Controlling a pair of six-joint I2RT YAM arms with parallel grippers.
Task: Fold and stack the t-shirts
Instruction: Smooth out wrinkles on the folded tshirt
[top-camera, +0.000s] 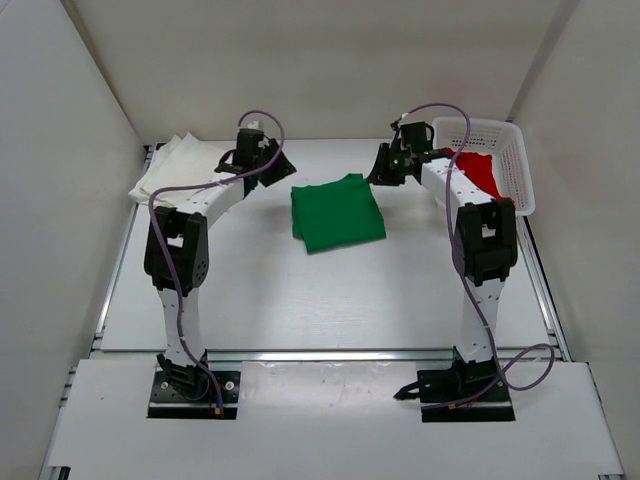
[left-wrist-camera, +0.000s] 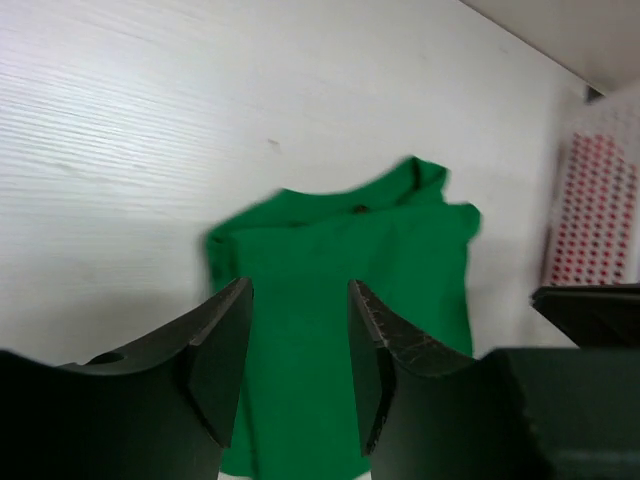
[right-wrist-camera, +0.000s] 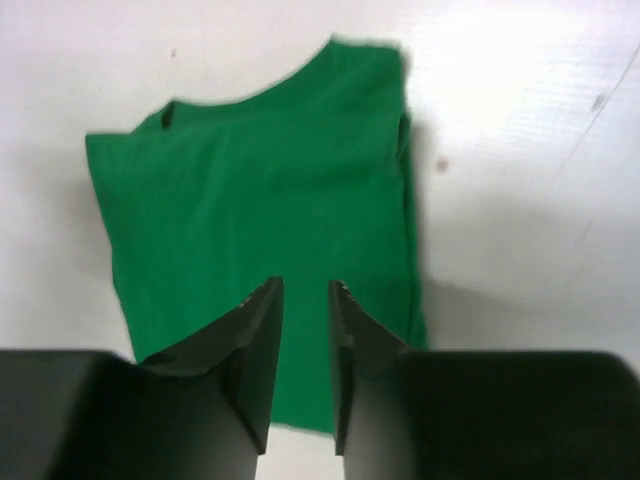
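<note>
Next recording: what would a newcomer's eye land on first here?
The folded green t-shirt in the middle of the table, flanked by the left pincer and right pincer, both empty. Next, the red t-shirt in the white basket at far right and the white t-shirt lying far left.

We see the table bearing a folded green t-shirt mid-desk, a white t-shirt at the far-left corner, and a lattice basket at the far-right corner.

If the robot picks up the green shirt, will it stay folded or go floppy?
Probably floppy: the green shirt is wrinkled cloth with loose layered edges, so lifted at one spot its folds would likely fall open. It lies thin and flat, so it's probably light.
</note>
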